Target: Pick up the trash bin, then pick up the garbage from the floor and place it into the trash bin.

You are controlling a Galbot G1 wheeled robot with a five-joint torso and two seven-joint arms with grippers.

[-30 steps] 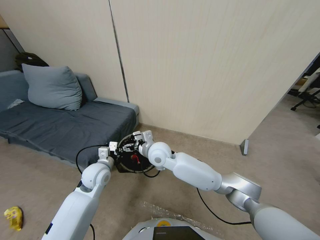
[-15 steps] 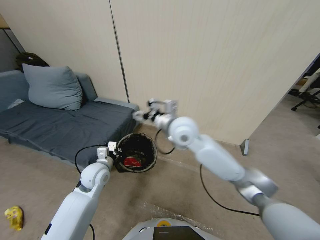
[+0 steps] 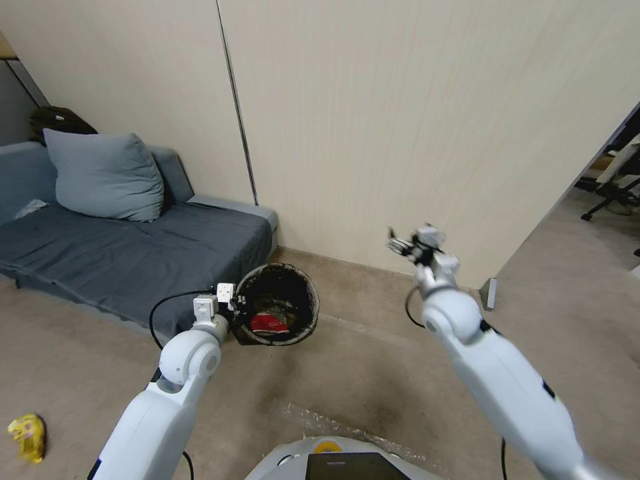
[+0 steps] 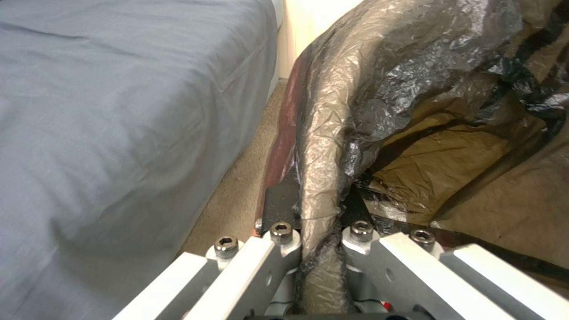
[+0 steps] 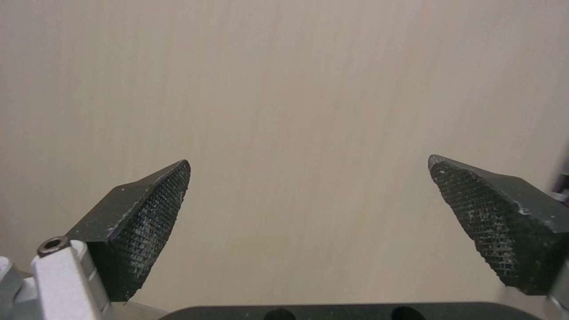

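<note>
The trash bin [image 3: 293, 297], lined with black plastic, hangs tilted beside the sofa with its mouth toward me. My left gripper [image 3: 235, 311] is shut on its left rim. In the left wrist view the fingers [image 4: 278, 233] clamp the liner-covered rim [image 4: 320, 178]. A red-and-white carton [image 3: 269, 324] of garbage lies inside the bin. A yellow snack wrapper [image 3: 27, 437] lies on the floor at the far left. My right gripper [image 3: 400, 245] is raised to the right of the bin, in front of the wall. It is open [image 5: 308, 191] with nothing between its pads [image 5: 148, 213].
A dark grey sofa [image 3: 120, 253] with a cushion [image 3: 107, 175] stands left of the bin. A beige wall [image 3: 413, 120] runs behind. Clear plastic film [image 3: 320, 420] lies on the carpet near my base. An office chair [image 3: 617, 193] stands in the opening at right.
The right gripper left the bin's mouth and swung up and to the right, empty. The red-and-white carton now lies in the bin. The left gripper kept its hold.
</note>
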